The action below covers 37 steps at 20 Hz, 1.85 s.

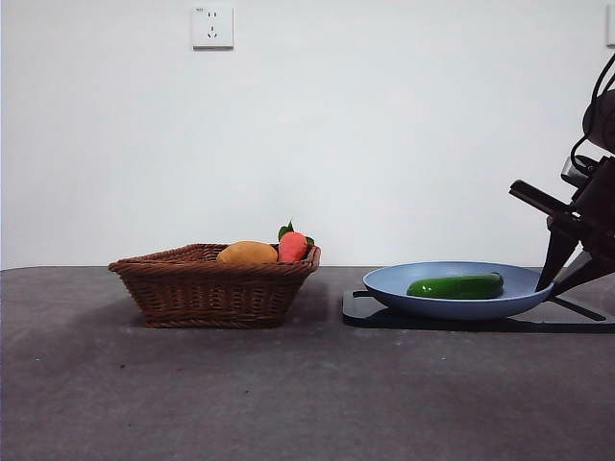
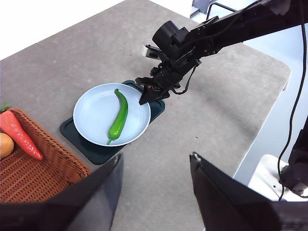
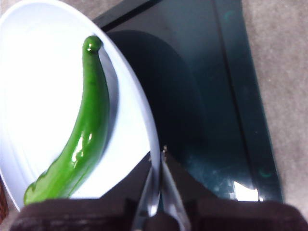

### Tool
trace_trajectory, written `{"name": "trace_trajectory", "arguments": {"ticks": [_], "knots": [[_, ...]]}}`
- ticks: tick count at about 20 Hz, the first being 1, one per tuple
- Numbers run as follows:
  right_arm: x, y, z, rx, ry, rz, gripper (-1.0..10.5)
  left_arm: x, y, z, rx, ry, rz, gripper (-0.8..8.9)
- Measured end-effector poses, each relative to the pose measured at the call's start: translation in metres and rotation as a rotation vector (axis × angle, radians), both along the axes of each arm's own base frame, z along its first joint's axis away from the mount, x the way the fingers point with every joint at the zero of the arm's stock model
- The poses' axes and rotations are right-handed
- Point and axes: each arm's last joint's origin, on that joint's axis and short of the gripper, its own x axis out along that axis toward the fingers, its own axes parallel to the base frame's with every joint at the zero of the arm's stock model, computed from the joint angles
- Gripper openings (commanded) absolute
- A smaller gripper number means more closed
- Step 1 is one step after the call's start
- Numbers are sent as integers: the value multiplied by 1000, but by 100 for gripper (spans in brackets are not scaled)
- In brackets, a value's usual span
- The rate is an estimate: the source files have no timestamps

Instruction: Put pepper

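Pepper [image 3: 84,130] lies free inside the blue plate [image 3: 29,53], beside the right gripper [image 3: 158,159], whose jaws pinch the plate's rim.

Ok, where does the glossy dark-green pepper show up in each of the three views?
Front view: the glossy dark-green pepper lies in the round blue plate, right of the wicker basket.
Left wrist view: pepper across the plate's middle, right gripper at the rim.
Right wrist view: pepper lies lengthwise in the plate.
Shared landmark: the blue plate.
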Motion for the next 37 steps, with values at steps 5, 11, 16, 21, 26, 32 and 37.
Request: {"name": "trace_trajectory", "arguments": {"ticks": [5, 11, 16, 21, 26, 32, 37], "knots": [[-2, 0, 0, -7, 16, 13, 129, 0, 0, 0, -3, 5, 3, 246], [-3, 0, 0, -8, 28, 16, 159, -1, 1, -2, 19, 22, 3, 246], [-24, -3, 49, -27, -55, 30, 158, -1, 3, -5, 49, 35, 17, 246], [-82, 3, 120, -90, -164, 132, 157, -1, 5, -7, 111, 4, 72, 245], [-168, 23, 171, -148, -230, 320, 155, -1, 7, -10, 158, 0, 82, 245], [-247, 34, 196, -167, -313, 454, 152, -3, 9, -13, 194, 25, 79, 239], [-270, 32, 199, -190, -346, 501, 6, -3, 9, -14, 198, 25, 77, 7]]}}
